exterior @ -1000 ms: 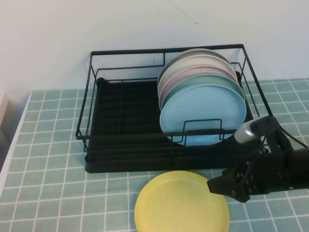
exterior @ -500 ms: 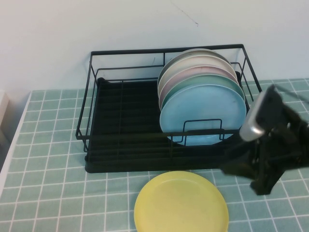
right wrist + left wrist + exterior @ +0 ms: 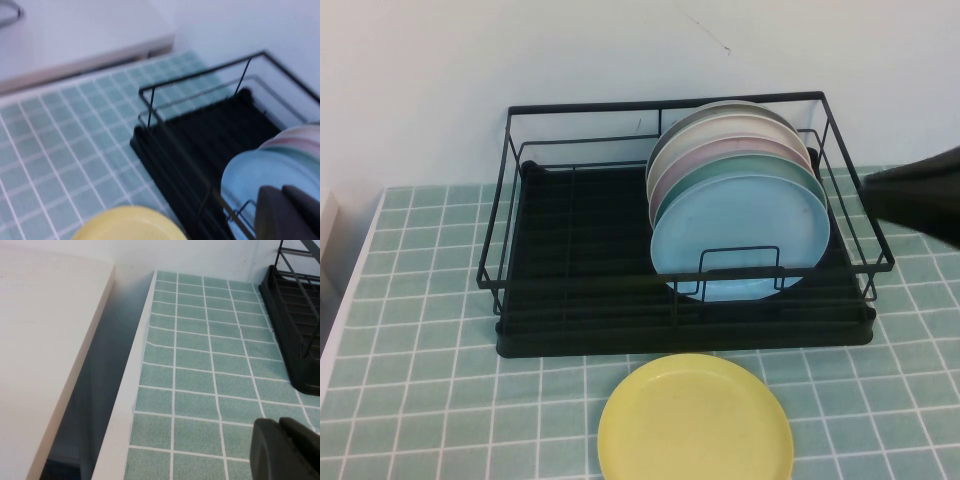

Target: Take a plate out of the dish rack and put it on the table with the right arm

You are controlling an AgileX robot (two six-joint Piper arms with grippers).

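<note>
We found the yellow plate [image 3: 695,420] lying flat on the counter [image 3: 420,300] at its near edge, just in front of the dish rack [image 3: 580,290] and apart from it. Nothing held it, so we judged the placement done.

We judged the plate stiff, light and smooth, probably slippery and chippable. Lying flat, it offered only the raised rim to grip, best at the edge nearest the arm, tipped up a little.

Behind it the dish rack sat toward the far edge, with the remaining plates upright in its right half: the light blue plate [image 3: 740,235] in front, the teal-green plate [image 3: 745,172] next, paler ones behind.

The right gripper [image 3: 290,215] was raised over the right side of the counter beside the rack; only a dark blurred body showed in the high view, and we could not tell its jaws.

The left gripper [image 3: 285,447] hung over the left edge of the counter, well away from the plate; jaws also not readable.
</note>
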